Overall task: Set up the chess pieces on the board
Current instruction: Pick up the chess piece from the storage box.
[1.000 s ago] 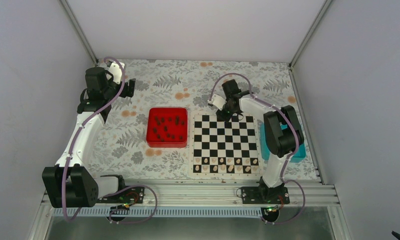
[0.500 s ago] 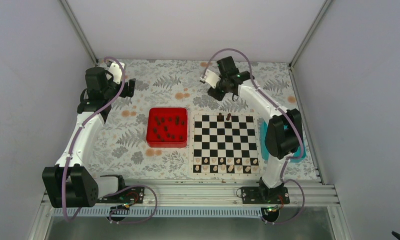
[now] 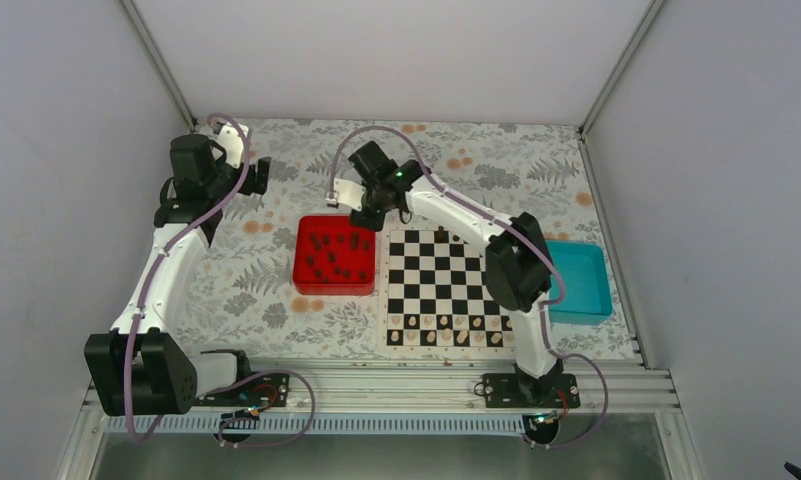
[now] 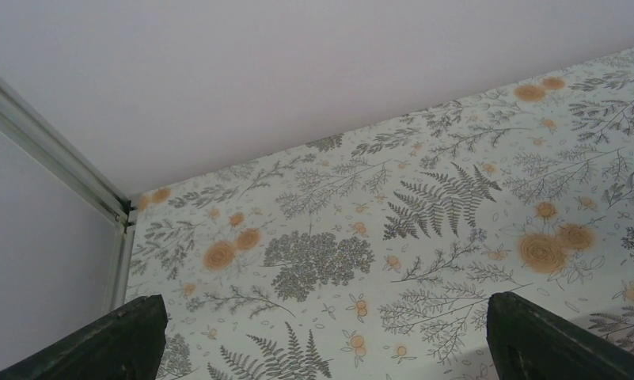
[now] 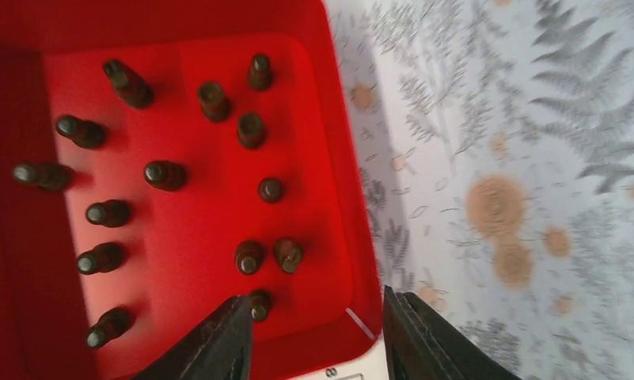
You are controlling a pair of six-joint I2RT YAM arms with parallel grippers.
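Red tray (image 5: 347,182) first: we count about fourteen dark chess pieces (image 5: 167,174) in it, most of them standing upright on its floor, none in contact with a finger. From above, the tray sits just left of the board (image 3: 446,285), with only a narrow gap between them.

We find the right gripper (image 5: 313,317) hanging over the tray's corner nearest the board. Its fingers (image 5: 226,344) stand partly apart with nothing gripped between them. One dark piece lies close to the inner edge of the left-hand finger in the wrist view; we cannot tell whether they touch.

On the board, a row of pale tan pieces (image 3: 454,337) occupies the near edge. On the far row we make out a small dark shape, too small to identify with certainty.

We find the left gripper (image 4: 323,301) spread wide and empty, above the floral table covering (image 4: 424,198) at the far left, well apart from tray and board.

A teal tray (image 3: 579,283) lies just right of the board.
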